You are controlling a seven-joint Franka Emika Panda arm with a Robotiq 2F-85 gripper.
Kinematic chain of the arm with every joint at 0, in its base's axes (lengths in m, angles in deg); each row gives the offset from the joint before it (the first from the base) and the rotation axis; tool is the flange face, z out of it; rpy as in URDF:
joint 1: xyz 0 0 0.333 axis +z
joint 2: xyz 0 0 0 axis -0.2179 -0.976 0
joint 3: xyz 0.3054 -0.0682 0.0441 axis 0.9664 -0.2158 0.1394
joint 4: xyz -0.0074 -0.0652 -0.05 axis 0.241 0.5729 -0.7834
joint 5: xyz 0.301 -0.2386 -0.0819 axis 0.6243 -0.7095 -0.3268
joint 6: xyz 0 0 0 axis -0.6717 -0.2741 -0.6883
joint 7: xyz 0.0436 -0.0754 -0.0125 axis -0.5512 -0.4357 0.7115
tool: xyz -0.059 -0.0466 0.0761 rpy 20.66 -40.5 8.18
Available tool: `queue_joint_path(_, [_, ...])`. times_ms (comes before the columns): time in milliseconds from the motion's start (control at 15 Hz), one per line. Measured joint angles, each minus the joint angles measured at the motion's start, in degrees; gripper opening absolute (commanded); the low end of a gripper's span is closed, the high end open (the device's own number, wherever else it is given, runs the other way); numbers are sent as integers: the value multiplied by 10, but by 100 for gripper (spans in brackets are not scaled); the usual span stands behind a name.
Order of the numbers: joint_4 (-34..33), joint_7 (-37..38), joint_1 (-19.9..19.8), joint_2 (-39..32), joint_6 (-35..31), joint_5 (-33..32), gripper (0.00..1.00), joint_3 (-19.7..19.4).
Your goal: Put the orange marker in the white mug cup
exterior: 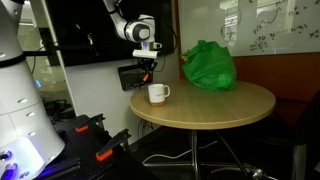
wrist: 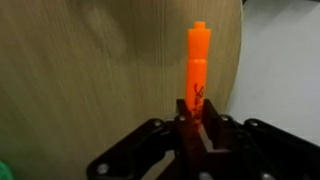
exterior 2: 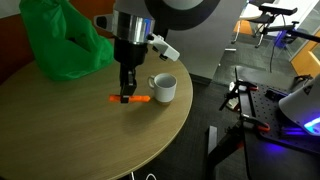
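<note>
progress: early, grasp made, carry and drop into mug left | gripper [exterior 2: 128, 97]: jaws clamped on the orange marker [exterior 2: 143, 100], lifted well above the table, just beside the white mug cup [exterior 2: 162, 88] at its 9 o'clock | surface: round wooden table [exterior 2: 90, 140], green bag [exterior 2: 60, 40] at 10 o'clock | room: office-like, scribbled wall board [exterior: 262, 25]

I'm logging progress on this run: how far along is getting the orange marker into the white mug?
Done: the gripper looks shut on the orange marker, gripping near one end in the wrist view. In hand: the marker is held level, well above the table, beside the white mug cup; it is already lifted. Left: carry it over the mug and drop it in.
</note>
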Motion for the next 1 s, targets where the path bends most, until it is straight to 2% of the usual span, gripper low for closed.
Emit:
queue_joint_path(267, [-5,-201,-75,-4,18,96,5,65])
queue_joint_path(467, [-15,-358,-127,-1,82,170,5,89])
queue_joint_path(667, [-21,-488,-150,10,188,227,5,75])
queue_joint_path(867, [-21,-573,-147,28,279,256,5,30])
queue_joint_path(1000, [-20,-611,-139,44,315,260,5,-5])
